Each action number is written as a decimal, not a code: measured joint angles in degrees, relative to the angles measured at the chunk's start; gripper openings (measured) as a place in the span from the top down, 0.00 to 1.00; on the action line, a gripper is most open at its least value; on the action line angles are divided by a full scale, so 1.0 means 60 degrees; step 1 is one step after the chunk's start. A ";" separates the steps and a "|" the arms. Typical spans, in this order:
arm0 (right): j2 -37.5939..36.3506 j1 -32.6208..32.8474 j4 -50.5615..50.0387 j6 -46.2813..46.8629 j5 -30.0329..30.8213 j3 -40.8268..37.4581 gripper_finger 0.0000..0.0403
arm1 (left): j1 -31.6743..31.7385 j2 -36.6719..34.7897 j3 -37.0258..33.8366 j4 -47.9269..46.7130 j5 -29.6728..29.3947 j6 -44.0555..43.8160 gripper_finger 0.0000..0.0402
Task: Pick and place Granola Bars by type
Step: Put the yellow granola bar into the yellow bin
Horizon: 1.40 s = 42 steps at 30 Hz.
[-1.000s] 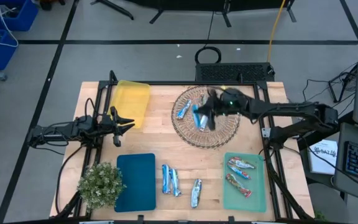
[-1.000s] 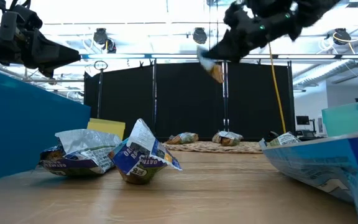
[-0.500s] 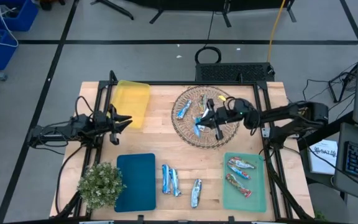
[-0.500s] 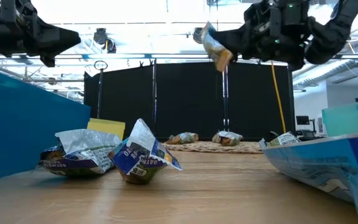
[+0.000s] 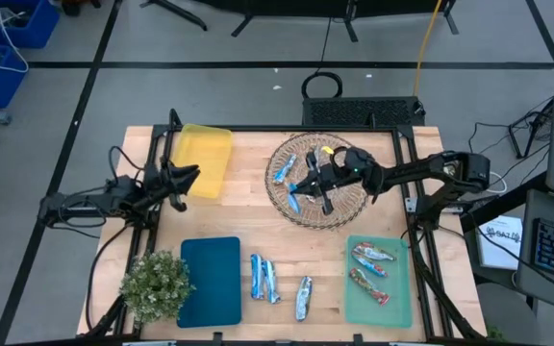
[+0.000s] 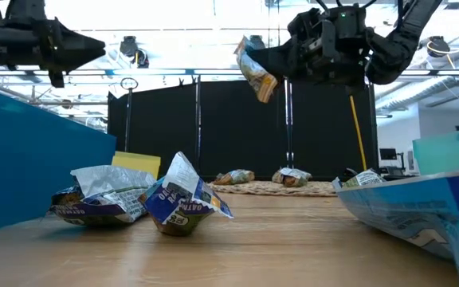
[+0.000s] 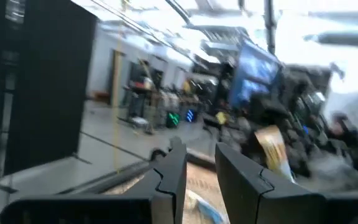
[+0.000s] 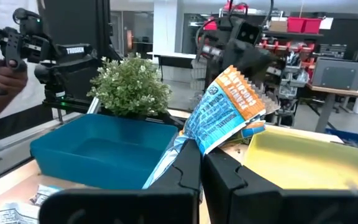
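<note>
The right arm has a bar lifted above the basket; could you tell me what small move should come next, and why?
Probably hold it out for the left gripper to take. The right gripper holds a blue-and-orange granola bar clear above the wicker basket, jaws shut on it; similar blue bars lie beside the teal mat, while red-wrapped ones sit on the green mat.

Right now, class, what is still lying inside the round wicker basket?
In the wicker basket, one blue-wrapped bar lies near its left rim. The right gripper, shut on a lifted bar, and its arm cover the basket's middle, hiding whatever lies beneath.

we see: wicker basket [image 5: 339,207] mid-table | yellow mat [image 5: 205,159] | teal mat [image 5: 210,281] | green mat [image 5: 380,300] | potted plant [image 5: 154,284]
</note>
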 joint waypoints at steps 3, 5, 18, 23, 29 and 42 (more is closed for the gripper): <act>0.0001 0.0007 0.0080 -0.0127 -0.0012 0.0000 1.00 | 0.0007 0.0556 0.0003 0.0436 -0.0136 -0.0327 0.77; -0.0003 0.0007 0.0114 -0.0123 -0.0212 0.0000 1.00 | 0.0035 0.1210 0.0003 0.0663 0.0741 0.0076 0.77; -0.0003 0.0303 0.0907 0.0879 -0.2491 0.0182 1.00 | 0.1378 0.7306 0.0696 0.6198 0.4615 -0.0412 0.77; -0.0003 0.0477 0.0679 0.0718 -0.2494 0.0280 1.00 | 0.1421 0.9993 0.2320 0.6521 0.6421 0.0023 0.77; -0.0003 0.0497 0.0469 0.0883 -0.2513 0.0280 1.00 | 0.1421 1.1812 0.4070 0.6767 0.9788 0.1033 0.77; -0.0006 0.0772 0.0454 0.0931 -0.3030 0.0280 1.00 | 0.1566 1.4128 0.5841 0.6674 0.9178 0.0335 0.77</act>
